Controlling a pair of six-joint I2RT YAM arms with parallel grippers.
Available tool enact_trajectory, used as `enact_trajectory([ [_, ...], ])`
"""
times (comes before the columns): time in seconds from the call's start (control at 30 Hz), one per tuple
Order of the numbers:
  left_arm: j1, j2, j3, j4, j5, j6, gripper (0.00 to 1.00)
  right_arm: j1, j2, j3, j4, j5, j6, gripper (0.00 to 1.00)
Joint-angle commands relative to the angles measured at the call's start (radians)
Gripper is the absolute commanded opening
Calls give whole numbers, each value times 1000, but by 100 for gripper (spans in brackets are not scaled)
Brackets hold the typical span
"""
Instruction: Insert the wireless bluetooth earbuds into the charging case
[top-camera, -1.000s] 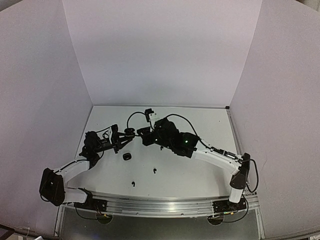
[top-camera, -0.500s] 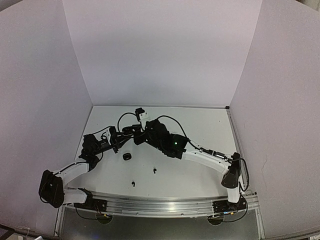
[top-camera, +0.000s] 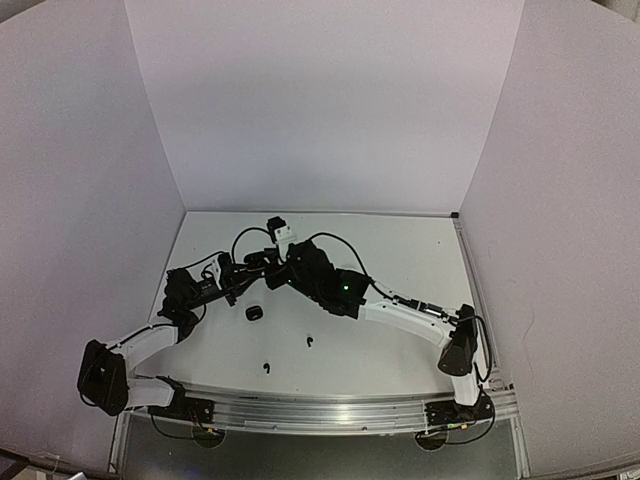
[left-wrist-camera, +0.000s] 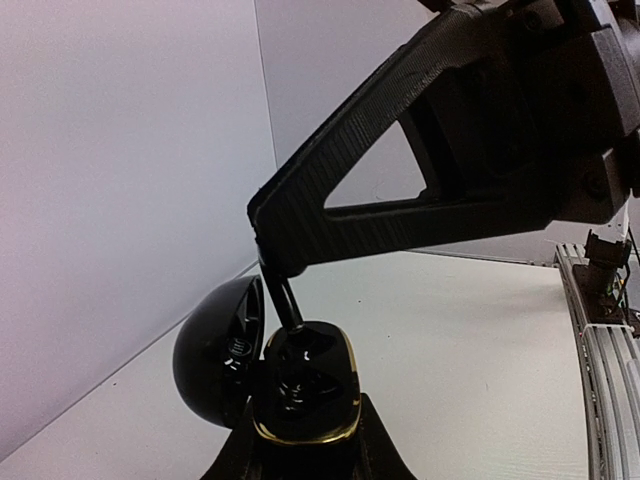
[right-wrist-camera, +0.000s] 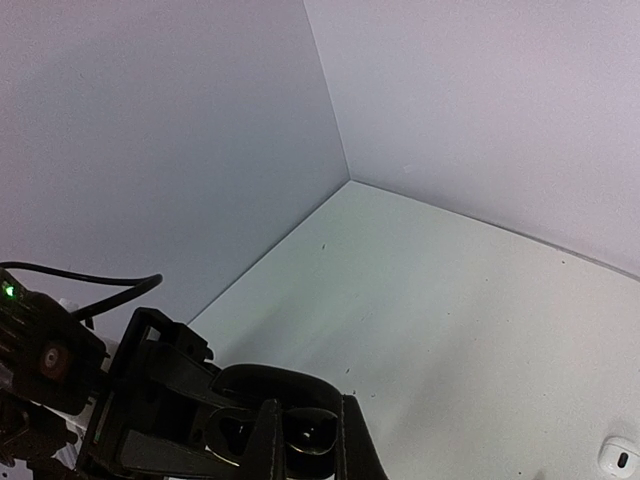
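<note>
From above, the left gripper (top-camera: 237, 285) and right gripper (top-camera: 268, 278) meet tip to tip over the white tabletop (top-camera: 400, 260), and their loads are too small to read. Tiny loose black earbuds (top-camera: 309, 341) lie nearer the bases, with a small rounded black case (top-camera: 254, 313) just below the grippers.

The left wrist view shows the left gripper (left-wrist-camera: 305, 455) clenched on a glossy black, gold-rimmed charging case (left-wrist-camera: 305, 385), its lid (left-wrist-camera: 220, 350) swung open leftward. The right gripper (left-wrist-camera: 275, 250) reaches in from above, apparently pinching a thin black stemmed earbud (left-wrist-camera: 285, 300). Its long axis is near vertical and its tip is at the case's well, so a straight downward press by the right arm looks next.

In the right wrist view the right gripper (right-wrist-camera: 305, 455) is closed directly over the charging case (right-wrist-camera: 310, 430). The earbud is hidden here. Only this view shows a white rounded case (right-wrist-camera: 620, 457).
</note>
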Motion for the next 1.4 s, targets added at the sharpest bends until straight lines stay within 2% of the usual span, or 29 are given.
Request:
enact_trajectory([
  [0.0,-3,-27,5,38,-16,6,0,1,-2,12,33,41,-38,0],
  [0.5,-3,-22,18,39,-27,-5,0,2,15,-3,33,-1,-51,0],
  [1.1,-3,-24,14,70,-40,-52,0,35,62,6,47,83,-223,0],
  [1.37,-3,-23,11,69,-76,-62,0,49,61,-11,49,62,-263,0],
])
